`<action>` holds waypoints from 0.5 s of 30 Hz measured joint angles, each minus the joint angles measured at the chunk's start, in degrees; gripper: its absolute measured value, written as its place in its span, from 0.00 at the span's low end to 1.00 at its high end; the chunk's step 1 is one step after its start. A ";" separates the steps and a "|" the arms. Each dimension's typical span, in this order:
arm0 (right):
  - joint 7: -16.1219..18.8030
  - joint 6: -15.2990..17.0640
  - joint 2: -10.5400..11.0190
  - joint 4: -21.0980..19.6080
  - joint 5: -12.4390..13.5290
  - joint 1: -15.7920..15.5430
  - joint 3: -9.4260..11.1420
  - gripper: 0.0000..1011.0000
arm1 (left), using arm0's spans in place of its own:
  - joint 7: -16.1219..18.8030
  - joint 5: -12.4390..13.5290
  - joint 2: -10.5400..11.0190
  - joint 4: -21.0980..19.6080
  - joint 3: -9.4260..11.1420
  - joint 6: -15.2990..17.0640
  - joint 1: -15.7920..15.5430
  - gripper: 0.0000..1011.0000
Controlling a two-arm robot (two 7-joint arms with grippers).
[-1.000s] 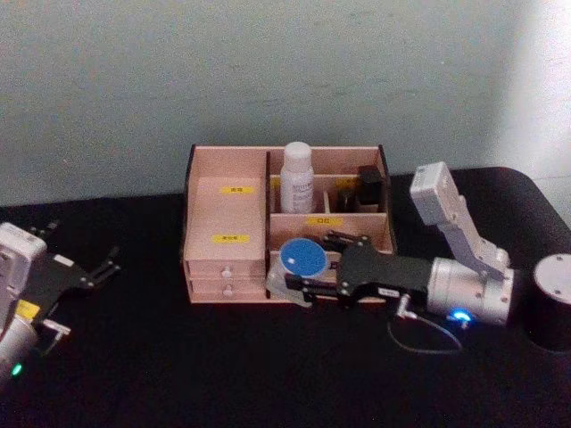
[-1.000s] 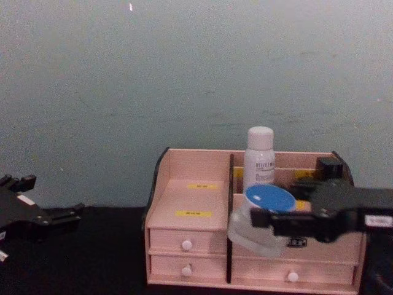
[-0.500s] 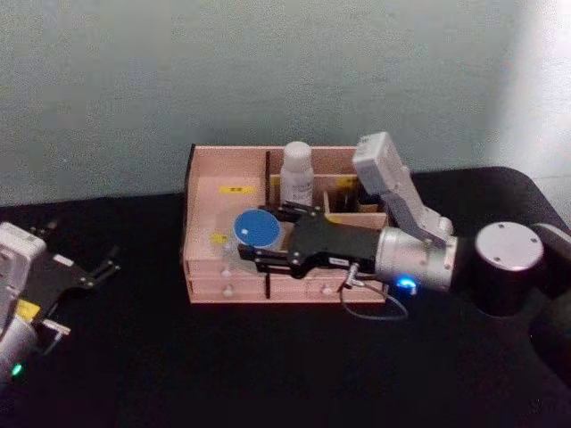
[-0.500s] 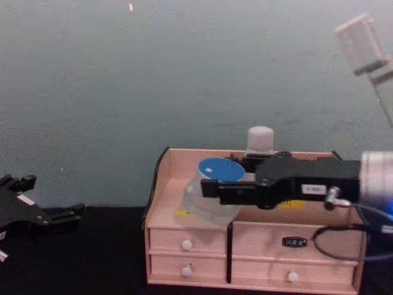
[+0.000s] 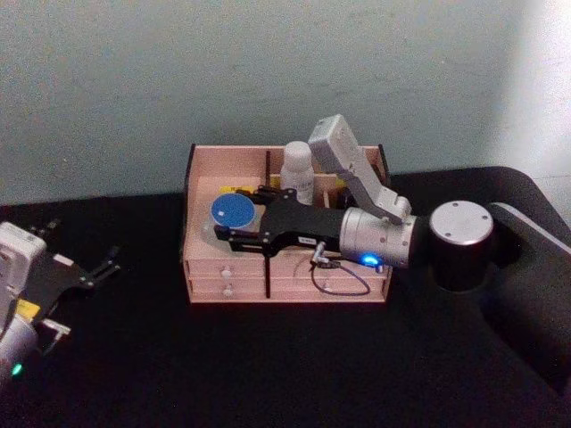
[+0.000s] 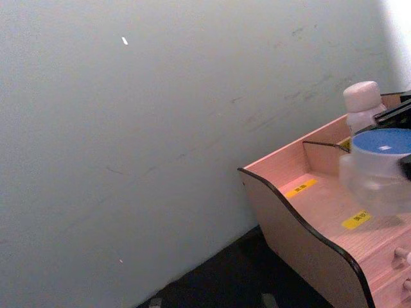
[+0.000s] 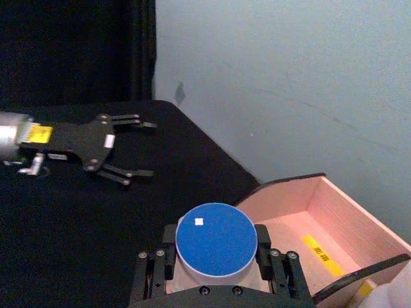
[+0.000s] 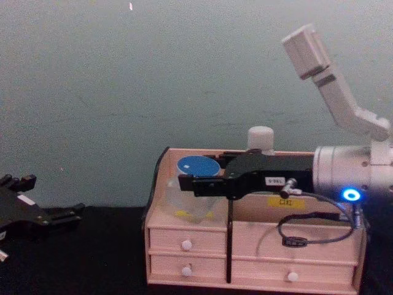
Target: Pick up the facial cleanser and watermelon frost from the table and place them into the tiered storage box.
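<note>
A: Where to look for the right gripper (image 5: pixel 227 223)?
B: Over the left half of the box (image 5: pixel 227 161), stretching in from the right, lying level across the tiers and above the drawers (image 8: pixel 186 244)
A: How to describe its fingers (image 7: pixel 262 245)?
B: Closed on a clear jar (image 5: pixel 230 213) with a blue lid (image 7: pixel 216 239), pressing on it from both sides just below that lid; plain to see from the right wrist
A: Where to place the jar, then?
B: In that grip, upright, lid up, over the stepped left compartment with the yellow labels (image 6: pixel 300 188), near the box's left wall. Hard to tell from the chest or the left wrist whether touching the wood beneath or hanging just above it
A: Anything more to note inside the box?
B: Yes, a white bottle (image 5: pixel 297 171) with a white cap, standing upright in a far compartment, right of the dark middle divider (image 5: pixel 268 166) and just behind the right arm
A: And on that arm?
B: A blue light (image 5: pixel 366 260) glowing on the silver wrist, in front of the box's right half
A: What about the left gripper (image 7: pixel 153 149)?
B: Off at the left, by the near left part of the black table (image 5: pixel 268 374), well apart from the box, gripping nothing, with both prongs spread wide and pointing toward the far right
</note>
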 joint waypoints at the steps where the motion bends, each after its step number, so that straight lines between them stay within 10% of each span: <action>1: -0.02 -0.38 -0.73 1.53 -0.29 0.69 -0.02 0.70 | 0.00 0.00 0.00 0.00 0.00 0.00 0.00 0.99; 15: -0.72 -1.68 -5.81 12.28 -1.44 5.09 1.74 0.70 | 0.00 0.00 0.00 0.00 0.00 0.00 0.00 0.99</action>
